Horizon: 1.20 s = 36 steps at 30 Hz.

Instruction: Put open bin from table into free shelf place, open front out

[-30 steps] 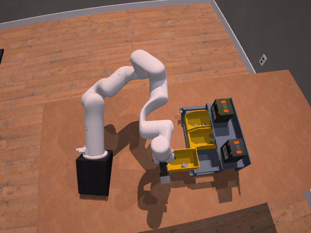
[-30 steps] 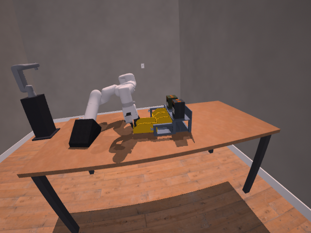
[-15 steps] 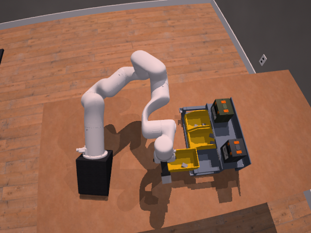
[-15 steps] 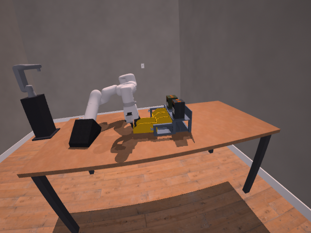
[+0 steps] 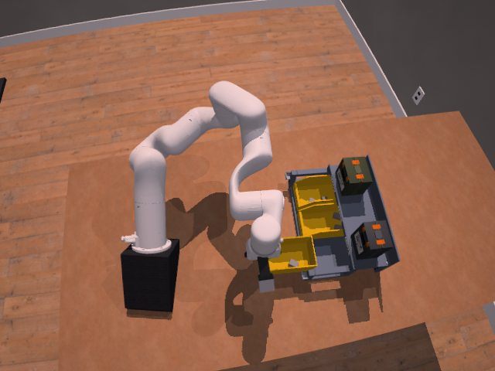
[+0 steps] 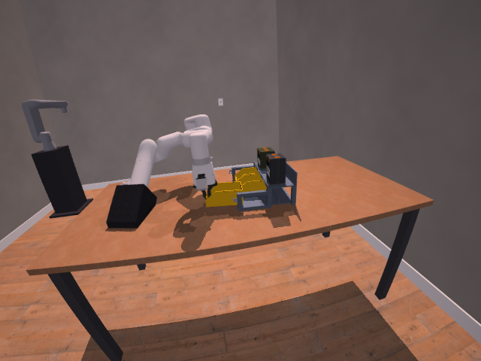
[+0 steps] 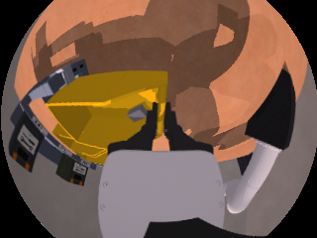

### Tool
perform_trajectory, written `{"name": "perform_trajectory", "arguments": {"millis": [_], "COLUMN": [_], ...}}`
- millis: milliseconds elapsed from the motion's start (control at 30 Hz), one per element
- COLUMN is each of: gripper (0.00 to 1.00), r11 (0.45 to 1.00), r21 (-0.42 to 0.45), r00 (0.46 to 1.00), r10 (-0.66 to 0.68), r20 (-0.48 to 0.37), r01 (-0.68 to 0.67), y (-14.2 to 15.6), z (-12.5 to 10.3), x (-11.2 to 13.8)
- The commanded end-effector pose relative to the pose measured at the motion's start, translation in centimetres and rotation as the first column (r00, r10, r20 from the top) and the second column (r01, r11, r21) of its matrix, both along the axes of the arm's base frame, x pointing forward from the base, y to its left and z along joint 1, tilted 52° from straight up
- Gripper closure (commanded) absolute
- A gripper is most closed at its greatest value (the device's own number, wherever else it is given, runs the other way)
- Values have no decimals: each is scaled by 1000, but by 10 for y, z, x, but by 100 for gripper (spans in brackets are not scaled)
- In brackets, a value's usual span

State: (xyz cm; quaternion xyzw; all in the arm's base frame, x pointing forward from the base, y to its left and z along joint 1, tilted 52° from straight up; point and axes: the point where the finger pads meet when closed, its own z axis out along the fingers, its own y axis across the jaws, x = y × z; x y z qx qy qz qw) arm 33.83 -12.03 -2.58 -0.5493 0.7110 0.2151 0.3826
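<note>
My gripper [image 7: 160,109] is shut on the near wall of a yellow open bin [image 5: 292,255], which also shows in the side view [image 6: 221,194] and the wrist view [image 7: 106,115]. The bin hangs in front of the grey shelf [image 5: 343,223], its back end already over the shelf's front edge, roughly level. A small grey part [image 5: 293,262] lies inside it. Two more yellow bins [image 5: 313,190] [image 5: 319,220] stand side by side in the shelf's row. The free place [image 5: 327,255] is the grey floor beside them, right behind the held bin.
Two dark boxes with orange marks [image 5: 353,175] [image 5: 373,239] stand on the shelf's upper board behind the bins. My black base block [image 5: 148,275] stands at the left of the table. A second black stand [image 6: 58,180] is off the table's far left end.
</note>
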Motion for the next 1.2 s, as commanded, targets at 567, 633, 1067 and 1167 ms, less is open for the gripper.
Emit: {"name": "perform_trajectory", "arguments": {"millis": [567, 633, 1067, 1167], "gripper": [100, 100, 100, 100], "r11": [1000, 1000, 1000, 1000], "r21": [1, 1, 1, 1], "r00": [1000, 1000, 1000, 1000], "r10": [18, 18, 18, 18], "r20": [-16, -16, -16, -16], "r01": [-18, -18, -18, -18], "y": [-5, -5, -8, -8], "z": [2, 2, 3, 3], "x": [9, 9, 19, 19]}}
